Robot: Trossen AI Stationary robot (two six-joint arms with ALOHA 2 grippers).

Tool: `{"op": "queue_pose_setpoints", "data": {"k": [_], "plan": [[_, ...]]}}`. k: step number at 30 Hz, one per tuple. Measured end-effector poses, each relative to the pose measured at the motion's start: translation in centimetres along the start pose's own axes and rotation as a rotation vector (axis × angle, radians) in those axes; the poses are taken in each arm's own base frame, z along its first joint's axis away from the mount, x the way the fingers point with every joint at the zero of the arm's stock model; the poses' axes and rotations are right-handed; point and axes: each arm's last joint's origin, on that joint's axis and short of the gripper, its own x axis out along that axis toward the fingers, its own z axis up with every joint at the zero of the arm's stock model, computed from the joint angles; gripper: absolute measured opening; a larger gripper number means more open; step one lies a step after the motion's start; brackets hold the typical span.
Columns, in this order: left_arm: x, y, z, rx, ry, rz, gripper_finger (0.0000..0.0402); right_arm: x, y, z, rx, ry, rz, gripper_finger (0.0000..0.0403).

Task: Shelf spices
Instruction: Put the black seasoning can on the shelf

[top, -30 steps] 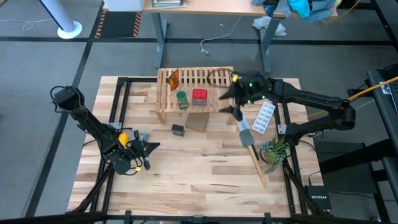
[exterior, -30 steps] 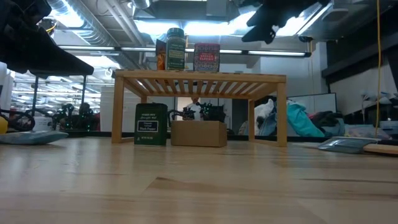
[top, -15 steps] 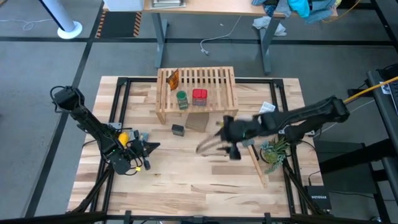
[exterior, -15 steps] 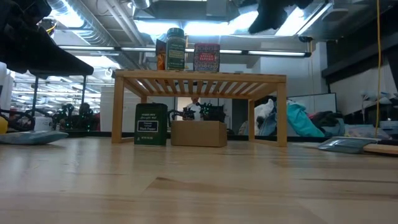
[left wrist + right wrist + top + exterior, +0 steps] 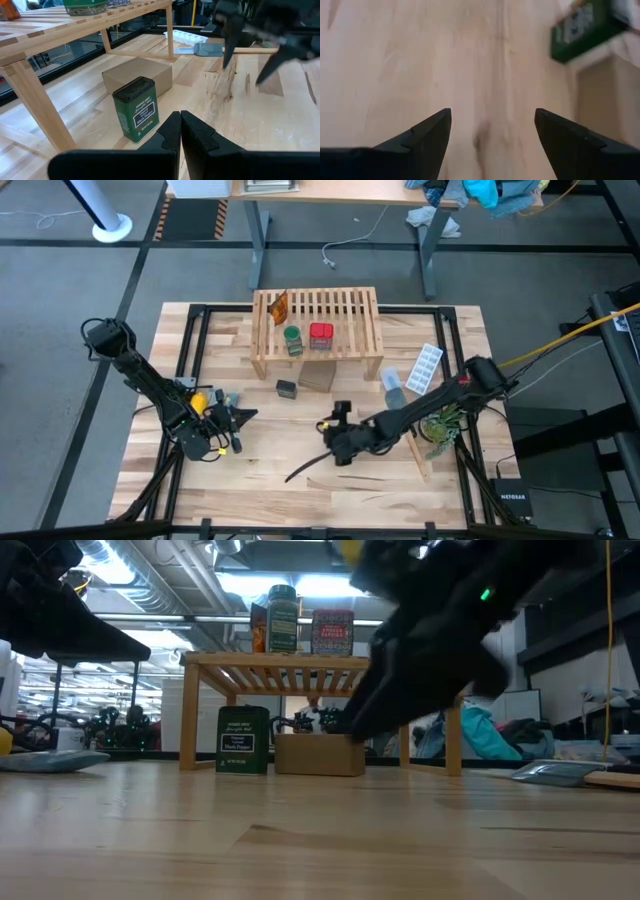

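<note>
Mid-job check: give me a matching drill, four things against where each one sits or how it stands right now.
Things:
1. green round jar
2. dark green tin
3. left pincer
4. right pincer

States:
A. open above bare tabletop, empty
B. on the tabletop in front of the shelf
C. shut, empty
D. on top of the shelf, beside the red jar

Pairs: 1-D, 2-B, 3-C, 4-A

From my left wrist camera, the left gripper (image 5: 180,131) shows its two dark fingers pressed together. Just beyond them a green tin with a dark lid (image 5: 136,109) stands upright on the worktop (image 5: 235,125), beside a cardboard box (image 5: 138,76) under the wooden shelf (image 5: 75,27). The right gripper (image 5: 252,62) hangs open farther off, near a white ice-cube tray (image 5: 186,36).
</note>
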Motion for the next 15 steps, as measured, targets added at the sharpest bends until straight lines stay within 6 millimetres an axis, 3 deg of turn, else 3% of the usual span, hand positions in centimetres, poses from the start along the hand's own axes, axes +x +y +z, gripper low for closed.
{"op": "queue_pose_setpoints", "data": {"k": [7, 11, 15], "plan": [[0.0, 0.0, 0.0, 0.001, 0.000, 0.000, 0.0005, 4.1, 0.5, 0.4, 0.047, -0.156, -0.063, 0.0294], [0.0, 0.0, 0.0, 0.005, 0.001, 0.000, 0.0005, 5.0, -1.1, 0.7, 0.115, -0.284, -0.095, 0.0294], [0.0, 0.0, -0.1, 0.009, 0.002, 0.001, 0.0005, 5.9, -3.5, -0.6, 0.213, -0.380, -0.146, 0.0294]]}}
